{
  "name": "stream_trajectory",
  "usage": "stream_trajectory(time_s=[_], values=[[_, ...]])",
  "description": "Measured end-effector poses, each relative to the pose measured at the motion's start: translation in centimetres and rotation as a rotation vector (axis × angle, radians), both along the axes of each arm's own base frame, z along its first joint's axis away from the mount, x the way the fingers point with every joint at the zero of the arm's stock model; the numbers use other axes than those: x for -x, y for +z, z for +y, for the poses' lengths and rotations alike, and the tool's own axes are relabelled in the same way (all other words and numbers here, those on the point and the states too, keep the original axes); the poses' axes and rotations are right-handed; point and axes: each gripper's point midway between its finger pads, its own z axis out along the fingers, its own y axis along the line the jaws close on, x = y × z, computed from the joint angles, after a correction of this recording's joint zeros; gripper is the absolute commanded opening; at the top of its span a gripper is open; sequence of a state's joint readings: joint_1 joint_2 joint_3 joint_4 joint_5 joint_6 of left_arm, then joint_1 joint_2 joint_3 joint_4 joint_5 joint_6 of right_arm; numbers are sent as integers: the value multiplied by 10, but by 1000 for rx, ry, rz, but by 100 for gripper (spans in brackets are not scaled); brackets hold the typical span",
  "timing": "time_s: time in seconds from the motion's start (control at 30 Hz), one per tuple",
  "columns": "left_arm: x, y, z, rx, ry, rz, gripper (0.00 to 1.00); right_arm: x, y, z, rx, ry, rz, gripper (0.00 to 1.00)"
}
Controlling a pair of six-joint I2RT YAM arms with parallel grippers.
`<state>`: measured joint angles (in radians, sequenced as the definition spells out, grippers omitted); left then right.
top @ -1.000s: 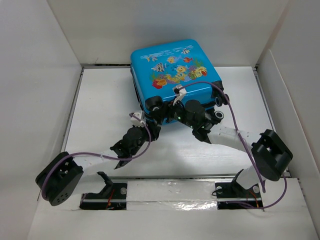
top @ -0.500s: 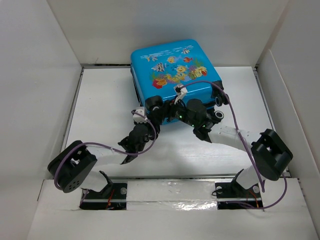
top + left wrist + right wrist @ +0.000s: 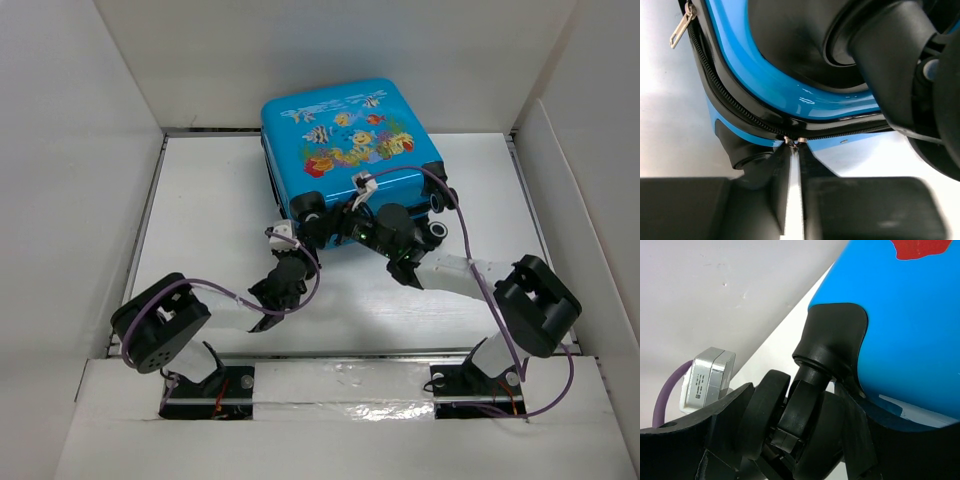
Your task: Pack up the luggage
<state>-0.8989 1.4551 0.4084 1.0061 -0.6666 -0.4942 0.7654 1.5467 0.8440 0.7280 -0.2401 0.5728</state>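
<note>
The luggage lies flat on the worktop; left tool pinches its zipper pull, right tool clamps a wheel.

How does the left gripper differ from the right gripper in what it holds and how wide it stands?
The left gripper is nearly closed, pinching a small metal zipper pull; the right gripper stands wider, around a black wheel. The left one meets the luggage at its seam, the right one at a corner. Both work at its near edge.
</note>
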Motion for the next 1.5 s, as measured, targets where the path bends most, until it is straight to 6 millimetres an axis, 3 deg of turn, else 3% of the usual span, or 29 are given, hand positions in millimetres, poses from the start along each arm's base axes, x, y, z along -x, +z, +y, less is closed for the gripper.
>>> stream_trajectory(time_s=[0.37, 0.5, 0.87, 0.9, 0.93, 0.97, 1.07, 1.2, 1.27, 1.37, 1.5], values=[[3, 2, -1, -34, -12, -24, 0, 0, 5, -14, -42, -42, -46, 0], [10, 7, 13, -30, -3, -37, 0, 2, 19, -39, -44, -90, -96, 0], [23, 27, 54, -46, 52, -76, 0, 42, 71, -78, -18, -90, -314, 0], [22, 27, 56, -51, 57, -77, 0, 43, 71, -80, -10, -92, -320, 7], [21, 27, 59, -56, 61, -77, 0, 43, 70, -80, -1, -91, -322, 22], [20, 26, 60, -60, 59, -77, 0, 42, 66, -79, 12, -87, -320, 53], [18, 24, 62, -75, 51, -72, 0, 42, 47, -69, 61, -41, -302, 83], [19, 21, 58, -92, 21, -67, 0, 44, 11, -44, 161, 43, -255, 95], [20, 18, 55, -101, 2, -62, 0, 49, 3, -30, 216, 83, -256, 99], [21, 16, 48, -103, -40, -60, 0, 48, 11, -15, 287, 82, -294, 100], [24, 15, 37, -95, -98, -61, 0, 36, 38, -6, 350, 39, -363, 100]])
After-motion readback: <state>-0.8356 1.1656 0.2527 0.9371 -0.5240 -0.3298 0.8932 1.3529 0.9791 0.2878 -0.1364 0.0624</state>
